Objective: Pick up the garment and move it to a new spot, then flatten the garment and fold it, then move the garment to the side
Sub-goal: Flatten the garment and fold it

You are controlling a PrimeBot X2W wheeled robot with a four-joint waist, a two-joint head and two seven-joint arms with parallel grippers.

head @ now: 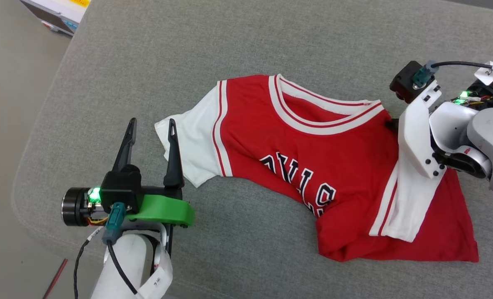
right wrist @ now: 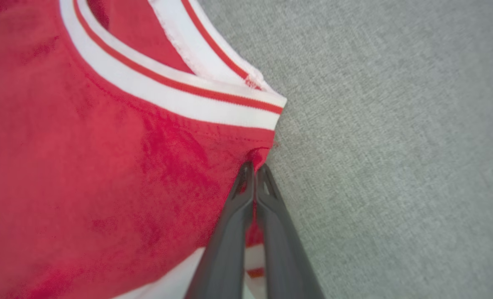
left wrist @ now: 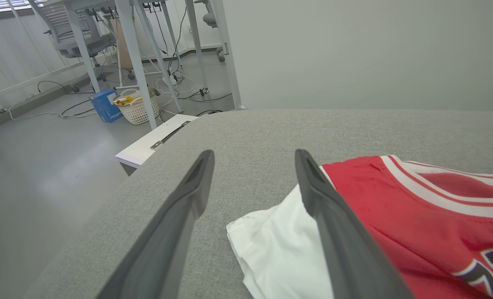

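Red jersey fabric with white short sleeves, a red-and-white striped collar and black, white-outlined lettering: the garment [head: 313,166] lies crumpled on the grey surface [head: 250,41], spread from the middle toward the right edge, with its lower part bunched up. Count: one garment, two tools. The left tool [head: 152,121] is released, one finger over the white sleeve at the garment's left end, the other beside it. The right tool [right wrist: 255,167] is clenched on red shoulder fabric just beside the collar end.
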